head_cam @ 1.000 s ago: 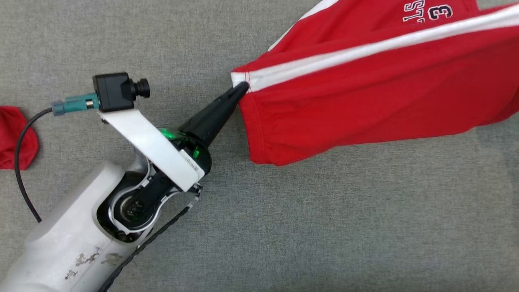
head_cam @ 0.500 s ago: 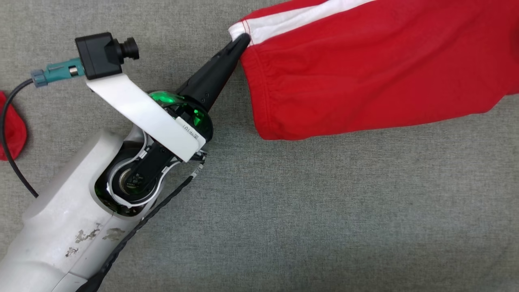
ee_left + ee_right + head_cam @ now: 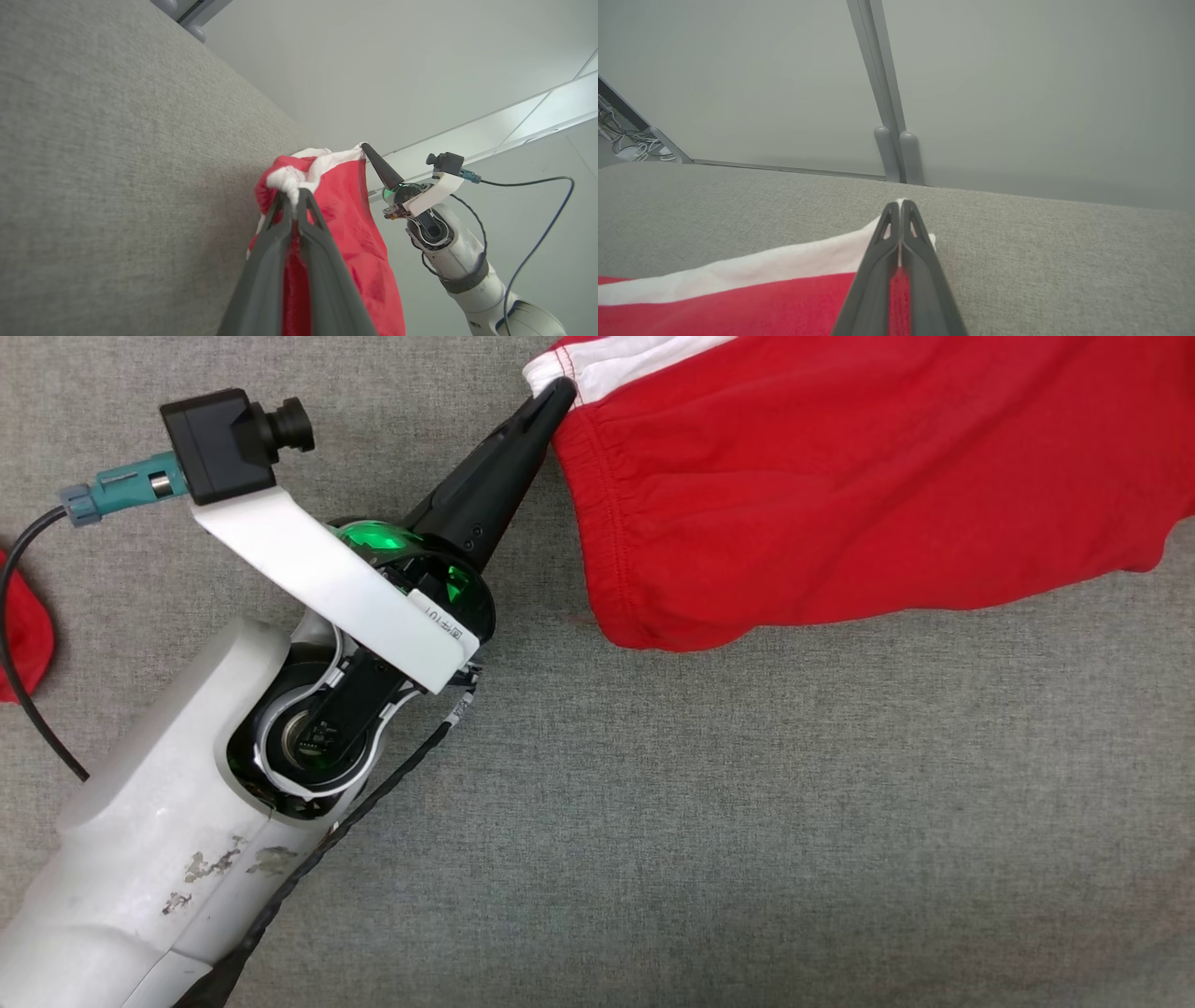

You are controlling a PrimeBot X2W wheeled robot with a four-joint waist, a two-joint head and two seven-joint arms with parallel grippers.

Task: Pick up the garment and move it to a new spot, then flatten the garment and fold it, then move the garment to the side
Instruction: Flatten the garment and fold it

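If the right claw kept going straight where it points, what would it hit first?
Past the corner of the garment it pinches, the right gripper points low over the grey surface toward the paired grey posts at its far edge. It would likely hit those first, though depth is unclear.

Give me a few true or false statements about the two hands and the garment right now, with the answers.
1. The left hand is shut on a white-striped corner of the garment. True.
2. The right hand is open and holds nothing. False: it is shut on the garment's white edge.
3. The garment is blue. False: it is red with a white stripe.
4. The surface under the garment is grey cloth. True.
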